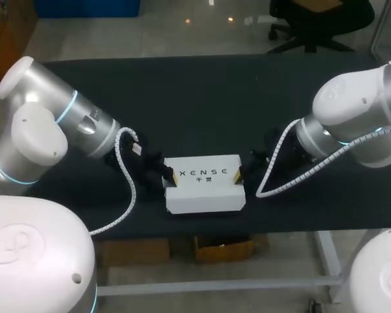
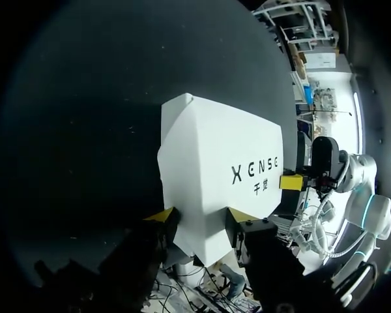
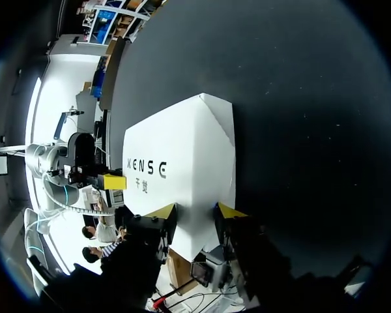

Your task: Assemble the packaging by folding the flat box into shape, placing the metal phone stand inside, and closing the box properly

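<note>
Head view shows my left gripper [image 1: 170,176] low over the black table [image 1: 202,91] at the left end of the white printed box [image 1: 202,190], one yellow tip visible on the box's upper left edge. In the left wrist view that end of the box sits between the two yellow fingertips [image 2: 161,215], and both seem to press on it from opposite sides, so I judge this gripper clamped on the box. The box lies near the table's front middle, folded into shape with its printed face up. The metal phone stand is not visible anywhere, so I cannot tell whether it is inside. My right gripper [image 1: 239,175] is at the right end, and in the right wrist view its fingertips [image 3: 164,211] bracket that end the same way, apparently pinching it as well. The main risk is that two arms share one light card shell. If either squeezes harder or pushes inward, a wall could buckle or an end flap could crease. If they pull apart or lift unevenly, the box could twist out of square or a tucked flap could spring open. One upper corner already looks a little creased. If one gripper let go first, the box could swing or slide on the table.
</note>
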You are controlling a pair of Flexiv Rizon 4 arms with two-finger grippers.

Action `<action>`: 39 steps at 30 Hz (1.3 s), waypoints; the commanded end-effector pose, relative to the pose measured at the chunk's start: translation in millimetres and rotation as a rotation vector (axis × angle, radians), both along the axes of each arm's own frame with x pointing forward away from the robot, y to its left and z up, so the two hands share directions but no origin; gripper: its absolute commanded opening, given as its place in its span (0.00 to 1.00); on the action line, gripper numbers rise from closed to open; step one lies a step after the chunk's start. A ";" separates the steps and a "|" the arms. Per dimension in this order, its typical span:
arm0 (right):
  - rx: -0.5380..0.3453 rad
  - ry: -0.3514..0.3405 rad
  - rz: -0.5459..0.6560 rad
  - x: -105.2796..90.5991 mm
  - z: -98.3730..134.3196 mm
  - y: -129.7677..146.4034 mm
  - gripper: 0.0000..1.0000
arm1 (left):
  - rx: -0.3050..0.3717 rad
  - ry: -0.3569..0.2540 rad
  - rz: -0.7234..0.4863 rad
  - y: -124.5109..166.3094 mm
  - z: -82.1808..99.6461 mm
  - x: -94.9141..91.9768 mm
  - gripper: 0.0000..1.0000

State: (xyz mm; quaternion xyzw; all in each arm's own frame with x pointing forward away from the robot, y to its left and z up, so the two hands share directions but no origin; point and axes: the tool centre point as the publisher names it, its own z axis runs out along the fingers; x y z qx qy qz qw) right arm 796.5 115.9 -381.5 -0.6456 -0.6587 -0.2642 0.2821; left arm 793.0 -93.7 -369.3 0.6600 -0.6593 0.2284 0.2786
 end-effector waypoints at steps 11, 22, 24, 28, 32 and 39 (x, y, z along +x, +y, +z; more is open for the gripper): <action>0.018 0.081 0.001 4.2 8.1 2.3 0.35 | 0.004 0.050 -0.017 -6.6 8.3 5.9 0.47; -0.012 0.134 -0.017 9.6 14.5 2.9 0.35 | 0.017 0.076 -0.014 -7.6 13.0 4.5 0.48; -0.013 0.138 -0.017 10.5 15.7 3.3 0.35 | 0.020 0.080 -0.012 -7.6 13.3 4.4 0.47; -0.028 0.148 -0.021 11.8 20.1 4.3 0.34 | 0.025 0.094 -0.008 -8.1 13.8 4.7 0.47; -0.042 0.157 -0.024 12.6 23.1 4.9 0.35 | 0.031 0.112 -0.007 -9.9 13.6 5.2 0.47; -0.059 0.177 -0.033 12.4 25.7 4.0 0.34 | 0.029 0.135 -0.003 -10.5 15.2 6.3 0.47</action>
